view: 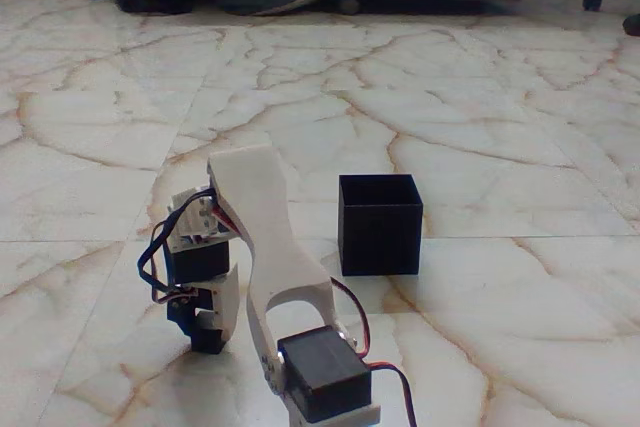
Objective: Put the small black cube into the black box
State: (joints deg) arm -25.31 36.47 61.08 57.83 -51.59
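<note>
The marble floor [480, 97] spreads wide. The white arm [265, 237] folds down at seven o'clock, and the black box [379, 224] stands at centre, apparently empty. At eight o'clock, the gripper [208, 332] touches down on something dark, perhaps the small black cube; whether it's clamped I cannot tell. Carrying and dropping remain.

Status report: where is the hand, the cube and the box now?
Hand down at floor, left of black box; open or shut unclear. Small black cube apparently at fingertips, not certain. Box upright, open top, path clear.
</note>
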